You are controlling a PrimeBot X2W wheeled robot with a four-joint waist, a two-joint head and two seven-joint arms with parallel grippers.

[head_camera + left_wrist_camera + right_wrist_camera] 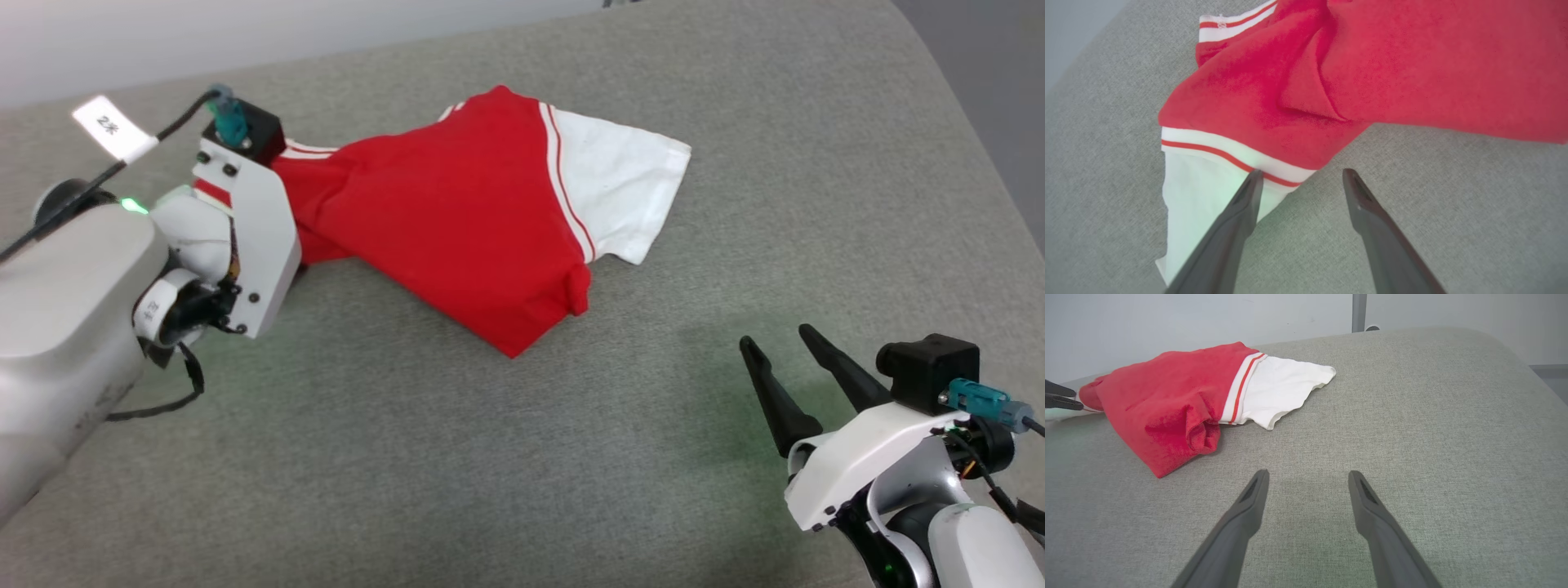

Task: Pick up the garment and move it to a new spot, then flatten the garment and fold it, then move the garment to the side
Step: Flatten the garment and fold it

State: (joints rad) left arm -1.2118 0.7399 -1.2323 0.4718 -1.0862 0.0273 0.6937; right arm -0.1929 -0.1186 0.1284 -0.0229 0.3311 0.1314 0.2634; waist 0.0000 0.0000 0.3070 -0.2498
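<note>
The garment (457, 212) lies bunched on the grey cushioned surface (522, 457), red body up, one white sleeve (620, 180) spread toward the far right. Its lettering is hidden. In the left wrist view my left gripper (1300, 175) is open, one fingertip over the garment's (1290, 94) other white sleeve (1200, 192) and its striped trim, the other over bare surface. In the head view its fingers are hidden behind the wrist housing (245, 237) at the garment's left end. My right gripper (775, 343) (1308, 475) is open and empty, well to the right of the garment (1167, 400), over bare surface.
The grey surface curves away at the far right edge (963, 122). A pale wall (1208, 314) rises behind it. A cable with a white tag (114, 126) runs off the left wrist. Open surface stretches across the front and right.
</note>
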